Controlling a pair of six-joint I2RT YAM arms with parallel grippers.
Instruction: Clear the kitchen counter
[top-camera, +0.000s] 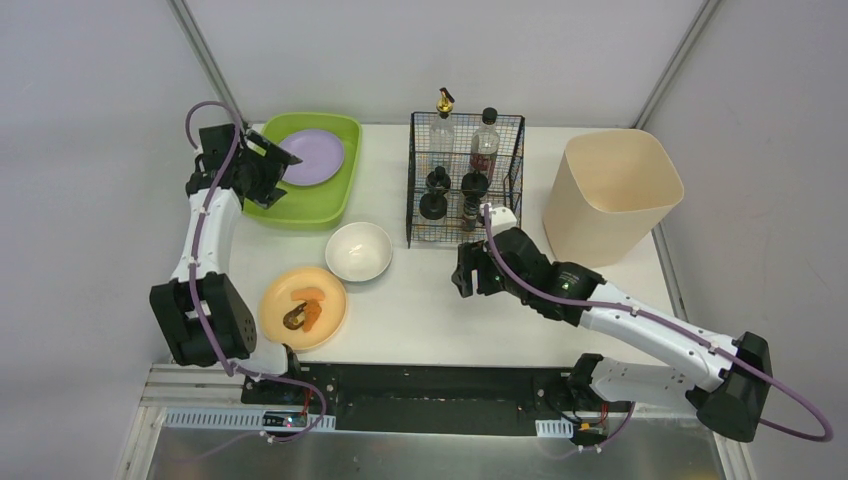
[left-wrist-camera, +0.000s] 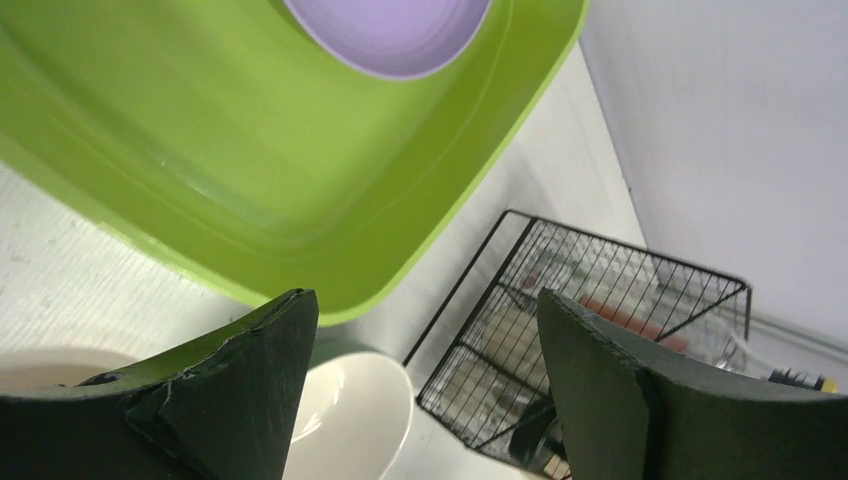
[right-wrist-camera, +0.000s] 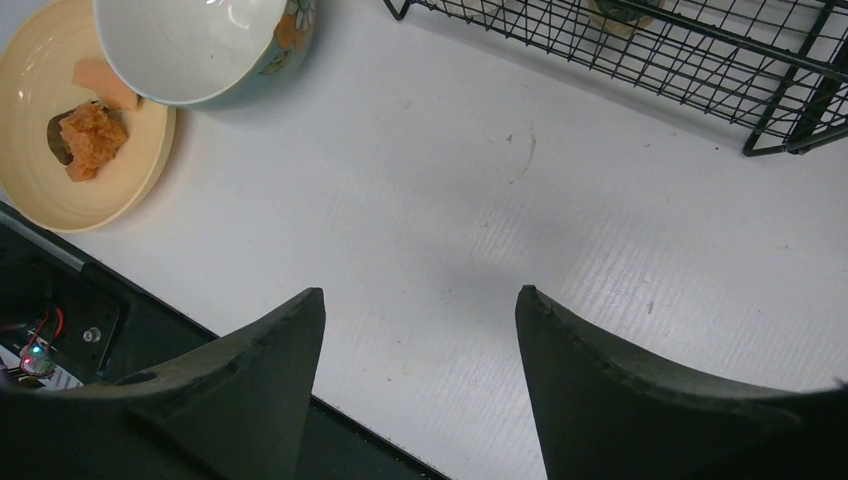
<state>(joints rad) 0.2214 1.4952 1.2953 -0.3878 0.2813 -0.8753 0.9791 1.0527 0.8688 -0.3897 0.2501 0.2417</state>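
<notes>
Table (top-camera: 430, 300): white, rect., with rail (top-camera: 420, 385) in black and metal along the near edge. It carries every item below.

Item 1: green tray (top-camera: 300, 215), far-left part of table. Purple plate (top-camera: 312, 156) lies flat inside it.

Item 2: white bowl (top-camera: 359, 250), upright, just off the tray's near-right corner.

Item 3: yellow plate (top-camera: 278, 297), near-left, approx. in front of the bowl, w/ orange-brown food scraps (top-camera: 306, 310) on it. Bowl and plate are v. close; can't tell if the rims touch.

Item 4: black wire basket (top-camera: 430, 243), centre-back. Two bottles (top-camera: 485, 140) stand upright in the far compartments, dark smaller pieces in the near ones; too small to ID.

Item 5: beige bin (top-camera: 580, 235), far right, upright, top open, beside the basket but apart from it.

L end effector (left-wrist-camera: 422, 300): hangs over the tray's near-left edge, fingers spread apart.

R end effector (right-wrist-camera: 420, 292): hangs over bare table just in front of the middle of the basket's near edge, fingers spread apart, white surface showing between them.
</notes>
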